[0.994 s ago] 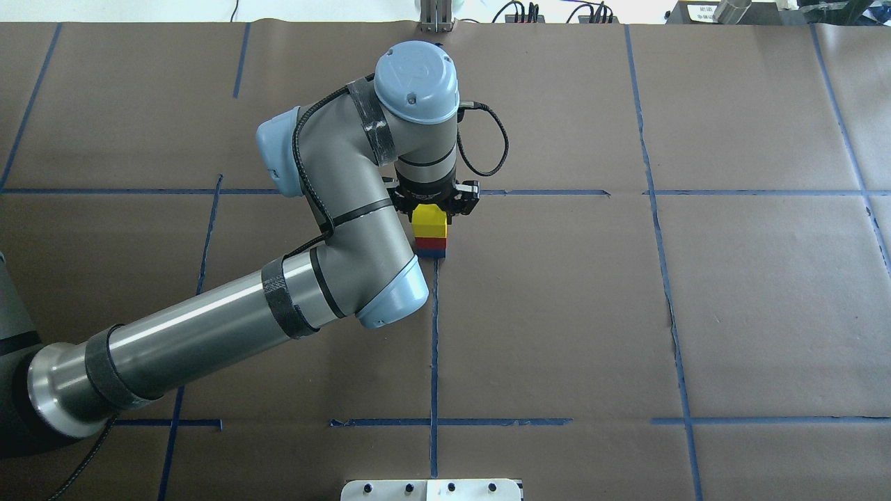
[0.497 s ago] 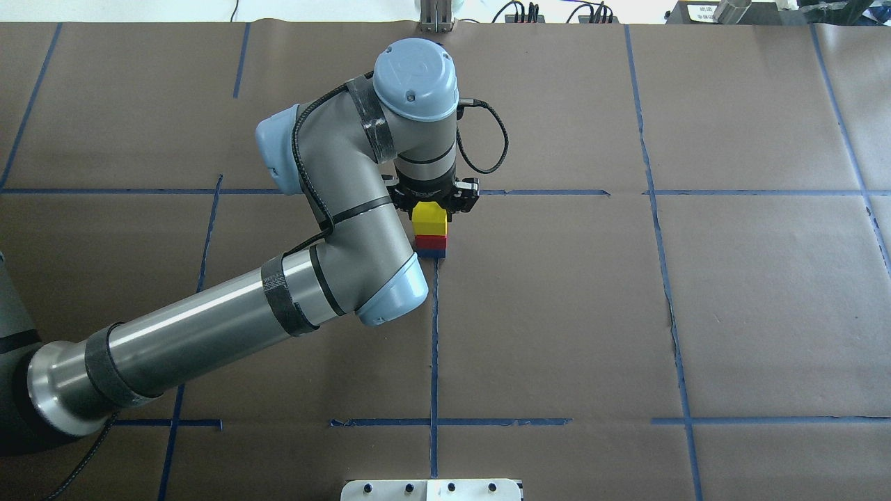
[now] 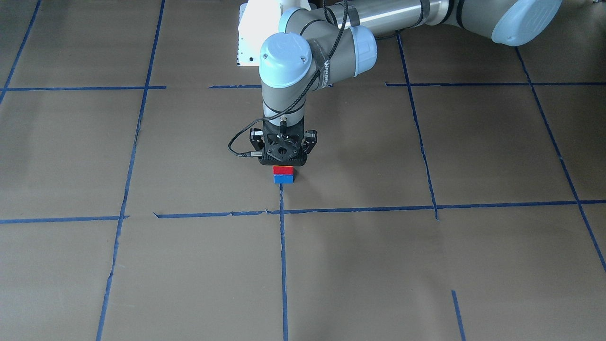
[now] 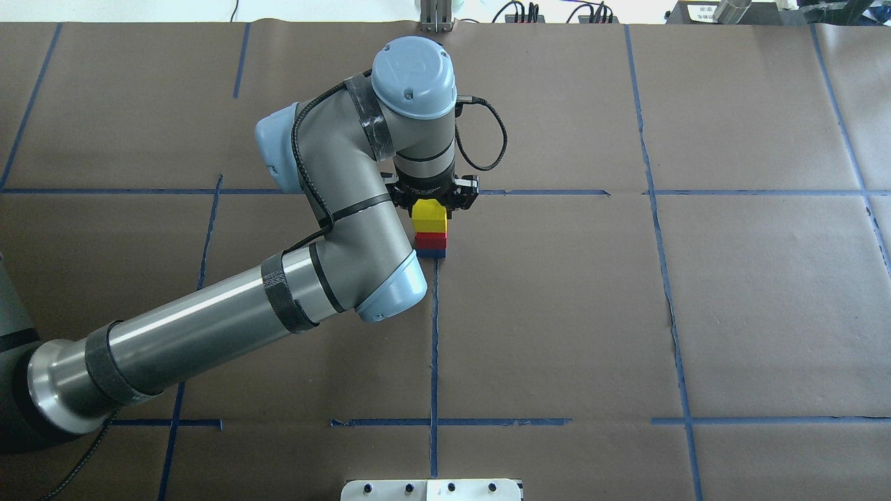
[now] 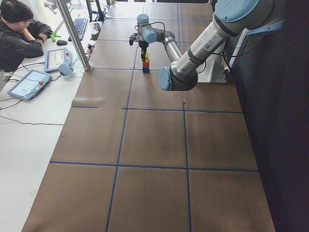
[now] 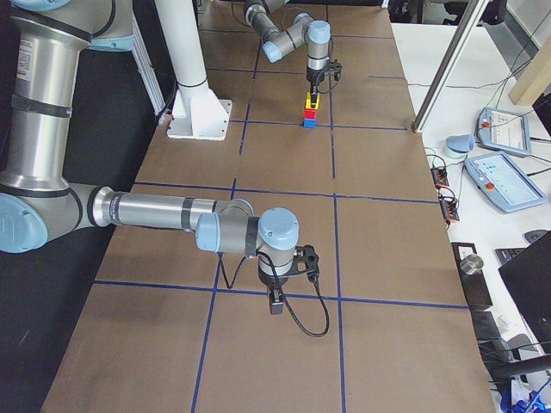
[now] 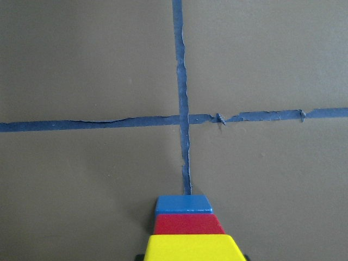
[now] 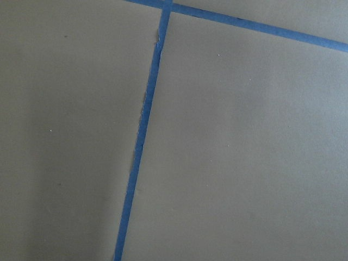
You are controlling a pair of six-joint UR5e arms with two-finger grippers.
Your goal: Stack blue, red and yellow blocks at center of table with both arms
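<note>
The yellow block (image 4: 429,219) sits on the red block (image 4: 431,241), which sits on the blue block (image 4: 431,253), near the tape crossing in the middle of the table. My left gripper (image 4: 429,202) points straight down over the stack, with its fingers against the sides of the yellow block, shut on it. In the left wrist view the yellow block (image 7: 190,247), red block (image 7: 187,223) and blue block (image 7: 184,204) line up. In the front view the gripper body hides the yellow block. My right gripper (image 6: 274,303) hangs over bare paper far from the stack; I cannot tell whether it is open or shut.
Brown paper with blue tape lines (image 4: 434,334) covers the table. A white mounting plate (image 4: 431,489) lies at the near edge. An operator (image 5: 19,34) sits at a side desk with tablets.
The left wrist has shifted slightly upward in the overhead view. The red and blue blocks stay in place near the crossing.
</note>
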